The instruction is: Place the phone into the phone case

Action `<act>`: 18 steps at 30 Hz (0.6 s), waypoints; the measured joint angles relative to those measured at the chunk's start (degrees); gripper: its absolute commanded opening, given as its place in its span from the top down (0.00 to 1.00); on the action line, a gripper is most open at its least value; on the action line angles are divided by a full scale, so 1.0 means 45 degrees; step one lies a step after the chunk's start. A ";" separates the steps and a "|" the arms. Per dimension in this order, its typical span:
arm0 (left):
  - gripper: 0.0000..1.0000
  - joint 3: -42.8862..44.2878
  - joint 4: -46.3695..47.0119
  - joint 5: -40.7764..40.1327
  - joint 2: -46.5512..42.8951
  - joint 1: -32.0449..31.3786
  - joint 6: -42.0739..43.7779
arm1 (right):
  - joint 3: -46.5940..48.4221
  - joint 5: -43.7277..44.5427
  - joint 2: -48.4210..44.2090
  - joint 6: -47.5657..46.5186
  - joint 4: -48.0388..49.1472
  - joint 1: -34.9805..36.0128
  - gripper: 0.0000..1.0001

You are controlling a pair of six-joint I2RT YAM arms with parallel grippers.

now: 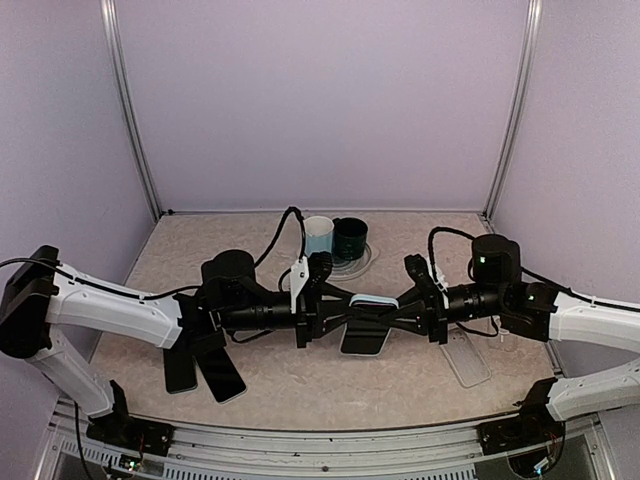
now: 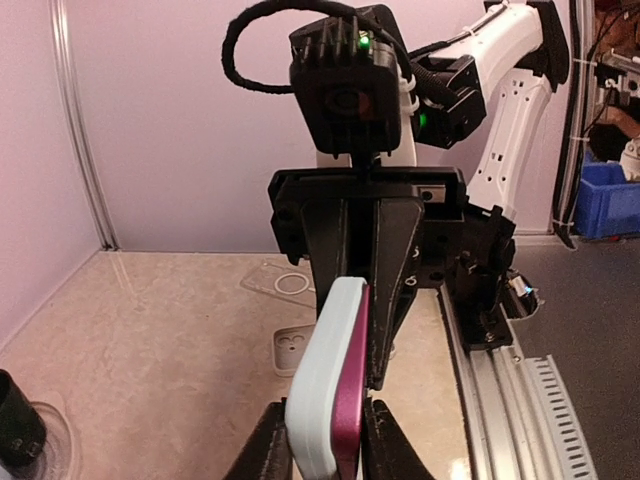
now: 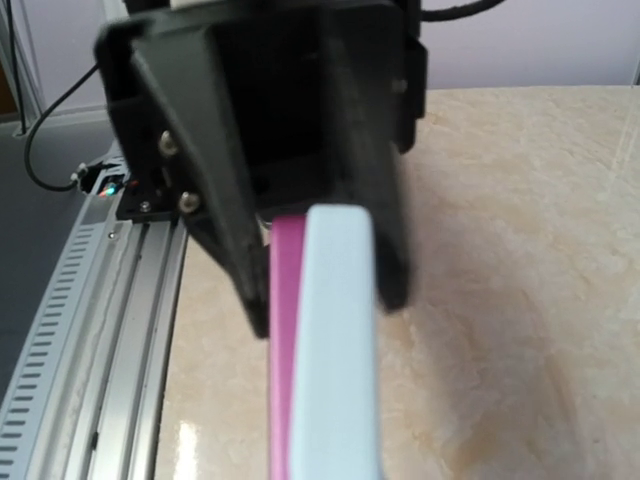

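both arms meet over the middle of the table [image 1: 300, 385], each reaching in from its own side. they are both at one load, held in the air between them: a light-blue phone case [image 2: 320, 380] with a magenta phone [image 2: 350, 400] lying flat against it. from the wrist views the two sit edge to edge as a single slab. whether the phone is fully seated in the case cannot be told.

the left gripper [image 1: 350, 312] is closing on one end of this slab. in its own wrist view one finger is beside the blue side and the other beside the magenta side. the right gripper [image 1: 390, 310] is clamped on the opposite end, its dark fingers closed around the slab.

on the table under the left arm lie two dark phones [image 1: 205, 372], side by side. a clear case [image 1: 467, 358] lies flat below the right arm. at the back stand a pale blue cup [image 1: 318, 235] and a dark green cup [image 1: 350, 238], touching each other.
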 measured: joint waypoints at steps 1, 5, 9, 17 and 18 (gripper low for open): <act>0.92 0.0024 -0.0029 0.0121 0.0000 0.0000 0.0005 | 0.0005 -0.0034 0.0000 -0.0044 -0.0015 0.0000 1.00; 1.00 0.0117 -0.0136 0.0423 0.0000 -0.0049 -0.0102 | 0.0078 -0.0112 0.0005 -0.0374 -0.0146 -0.0068 1.00; 1.00 0.0233 -0.0306 0.0233 0.0000 -0.0083 -0.0102 | 0.0165 -0.0189 0.0087 -0.0379 -0.0228 -0.0155 1.00; 1.00 0.0233 -0.0170 -0.0627 0.0083 -0.0228 -0.0661 | 0.0306 0.0471 0.0209 0.0432 0.0058 -0.0155 0.54; 1.00 0.0233 -0.0121 -0.0695 0.0160 -0.0316 -0.0699 | 0.0277 0.0525 0.0189 0.0685 0.0321 -0.0155 0.52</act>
